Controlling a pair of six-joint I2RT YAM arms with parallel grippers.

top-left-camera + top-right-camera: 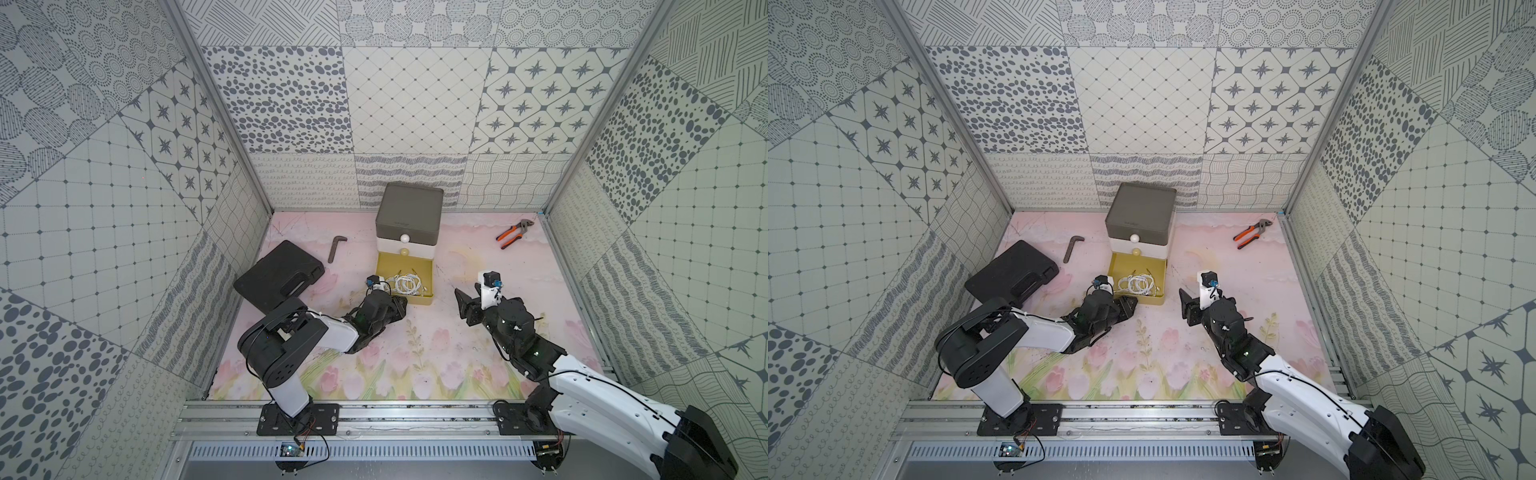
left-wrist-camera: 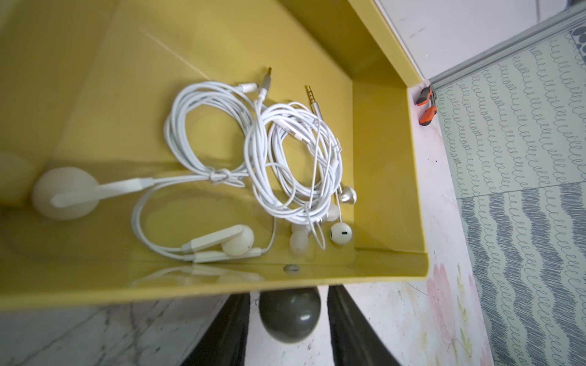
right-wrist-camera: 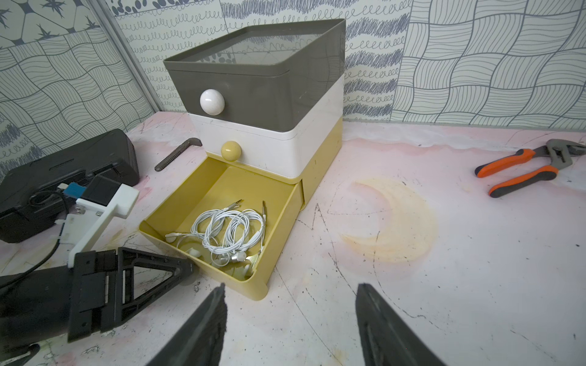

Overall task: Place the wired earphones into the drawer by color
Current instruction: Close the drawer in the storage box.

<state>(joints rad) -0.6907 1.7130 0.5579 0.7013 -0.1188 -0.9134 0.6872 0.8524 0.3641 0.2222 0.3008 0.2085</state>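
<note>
Jaws of your left gripper (image 2: 288, 296) stand either side of the dark, glossy ball knob (image 2: 289, 313) on the pulled-out yellow drawer (image 2: 380, 152). A sliver of bench (image 2: 412, 317) shows on each side of the ball, so they are apart and not yet clamped on it. Your right gripper (image 3: 291, 329) hangs over bare bench near that drawer, jaws wide and holding nothing.

Inside the drawer lie the white earphones (image 2: 285, 164): thin, springy cable wound in loose coils, smooth hard buds, a soft silicone tip or two, and metal jack plugs. You have no red or black sets in view, and no loose cable on the bench.

The drawer cabinet (image 3: 263, 95) behind is a smooth plastic cube. Its grey top tier and white middle tier are shut, so you cannot check their contents. My judgement: sorting looks finished or close to it, and what is left is pushing the yellow drawer home.

Farther back lie a black moulded case (image 1: 278, 274), a bent hex key (image 1: 334, 248) and orange-handled pliers (image 1: 512, 234).
</note>
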